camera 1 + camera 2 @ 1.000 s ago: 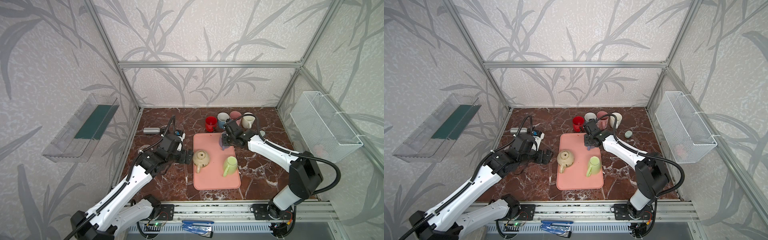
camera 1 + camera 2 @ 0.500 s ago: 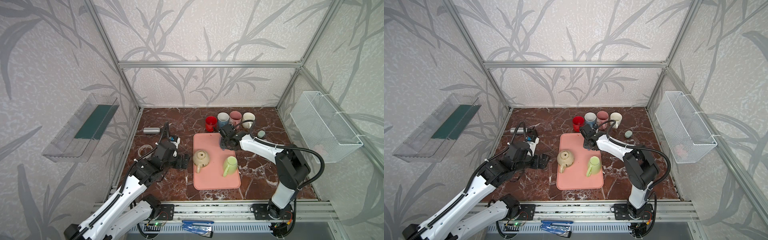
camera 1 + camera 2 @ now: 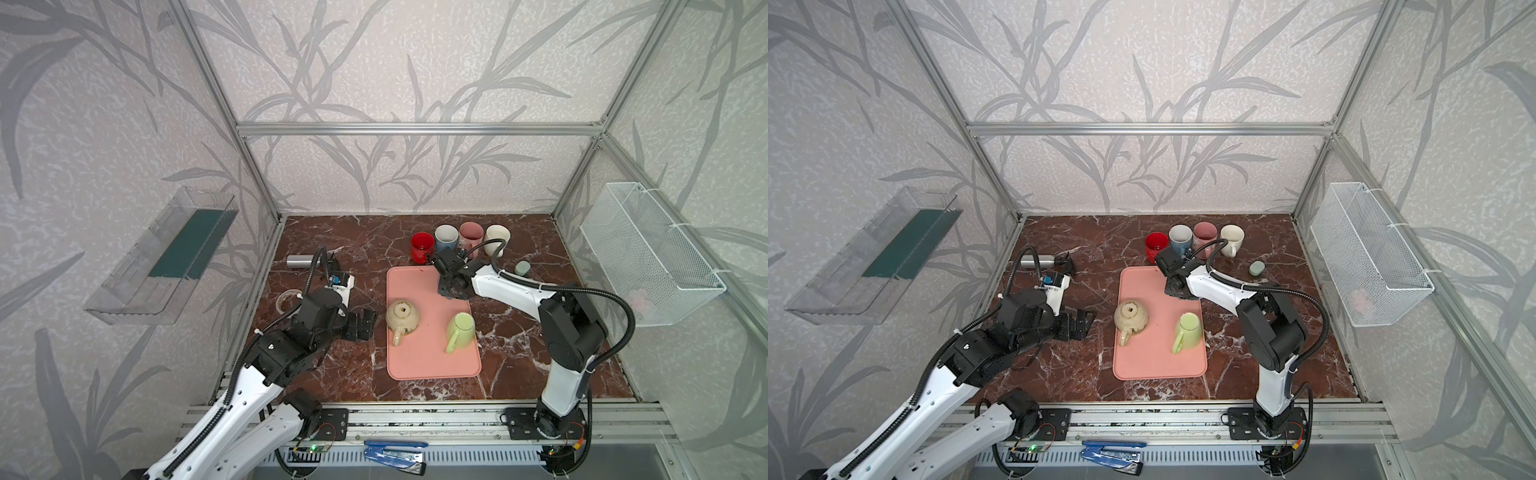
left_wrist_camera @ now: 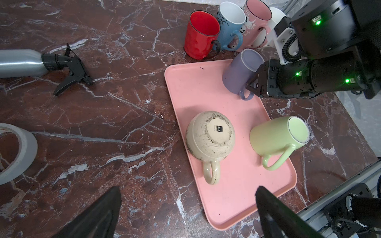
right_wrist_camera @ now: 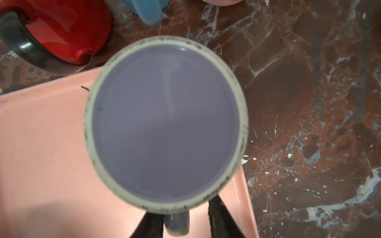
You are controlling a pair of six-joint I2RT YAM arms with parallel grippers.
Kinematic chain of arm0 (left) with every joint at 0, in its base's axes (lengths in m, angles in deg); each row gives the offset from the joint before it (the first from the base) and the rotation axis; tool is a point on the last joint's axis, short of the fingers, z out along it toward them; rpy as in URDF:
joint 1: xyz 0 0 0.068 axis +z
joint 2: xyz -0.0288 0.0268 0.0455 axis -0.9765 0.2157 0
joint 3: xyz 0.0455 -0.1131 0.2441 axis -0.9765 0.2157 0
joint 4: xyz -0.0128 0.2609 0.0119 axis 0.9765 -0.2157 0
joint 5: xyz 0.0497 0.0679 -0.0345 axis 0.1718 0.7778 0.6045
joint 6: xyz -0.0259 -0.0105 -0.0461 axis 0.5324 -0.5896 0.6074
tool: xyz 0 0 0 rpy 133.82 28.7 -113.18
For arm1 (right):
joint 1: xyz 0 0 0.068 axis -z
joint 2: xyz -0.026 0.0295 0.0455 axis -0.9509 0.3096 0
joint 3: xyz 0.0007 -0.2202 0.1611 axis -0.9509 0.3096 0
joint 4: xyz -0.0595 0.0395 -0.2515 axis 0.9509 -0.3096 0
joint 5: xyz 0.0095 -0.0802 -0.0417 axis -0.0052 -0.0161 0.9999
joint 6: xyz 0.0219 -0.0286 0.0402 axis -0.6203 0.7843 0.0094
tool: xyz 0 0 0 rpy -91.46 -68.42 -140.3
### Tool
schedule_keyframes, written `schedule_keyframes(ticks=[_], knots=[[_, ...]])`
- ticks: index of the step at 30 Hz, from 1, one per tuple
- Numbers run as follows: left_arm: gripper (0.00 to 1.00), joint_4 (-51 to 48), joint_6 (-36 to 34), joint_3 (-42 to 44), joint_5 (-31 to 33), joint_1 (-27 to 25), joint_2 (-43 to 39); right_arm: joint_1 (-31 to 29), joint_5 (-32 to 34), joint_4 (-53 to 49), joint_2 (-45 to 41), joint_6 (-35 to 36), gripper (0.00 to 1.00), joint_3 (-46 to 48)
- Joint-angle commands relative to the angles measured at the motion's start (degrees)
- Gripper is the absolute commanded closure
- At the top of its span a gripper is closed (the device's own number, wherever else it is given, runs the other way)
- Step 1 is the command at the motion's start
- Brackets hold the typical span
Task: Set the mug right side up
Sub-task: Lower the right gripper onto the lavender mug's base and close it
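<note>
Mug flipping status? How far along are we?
Done, apparently: red mug, blue mug, pink mug and white mug stand upright behind the pink plastic tray. In hand: right gripper straddles the handle of the upside-down lavender mug, jaws not closed on it. Remaining: lavender, beige speckled mug and green mug, inverted on the tray. Left gripper open.

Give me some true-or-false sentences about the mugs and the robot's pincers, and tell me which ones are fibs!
1. The purple mug stands upside down on the pink tray. True.
2. The red mug is upside down. False: it stands open side up on the table, behind the tray.
3. The right pincer has a finger on each side of the purple mug's handle. True.
4. The left pincer holds the green mug. False: it is open and empty, beside the tray; the green mug sits upside down on the tray.
5. Four mugs stand on the tray. False: three do, purple, green and the beige mug.
</note>
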Motion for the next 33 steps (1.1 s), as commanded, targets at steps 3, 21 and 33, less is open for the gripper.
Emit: schedule_keyframes(ticks=[3, 21, 33], knots=[[0.01, 0.37, -0.35, 0.67, -0.36, -0.24, -1.09, -0.12, 2.44, -2.95, 0.7, 1.06, 0.7, -2.11], [0.01, 0.7, -0.48, 0.73, -0.9, -0.22, -1.2, 0.8, -1.65, -7.55, 4.64, 8.06, 0.73, -8.12], [0.01, 0.69, -0.57, 0.69, -0.96, -0.18, -1.11, 1.22, -2.13, -8.64, 6.55, 9.32, 0.79, -9.83]])
